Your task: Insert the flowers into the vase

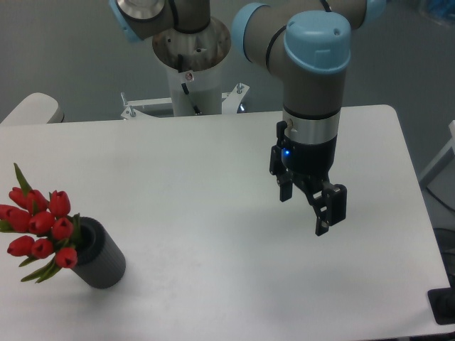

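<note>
The flowers point(39, 226), red tulip buds with green leaves, stand in the vase point(101, 257), a dark grey cylinder near the table's front left corner. The buds lean out to the left over its rim. My gripper point(304, 212) hangs above the right half of the table, far to the right of the vase. Its fingers are spread open with nothing between them.
The white table point(178, 170) ends just in front of the arm's base point(190, 64) and at the right near a black object point(443, 307) off the front right corner. A pale rounded chair back point(32, 108) shows at the far left.
</note>
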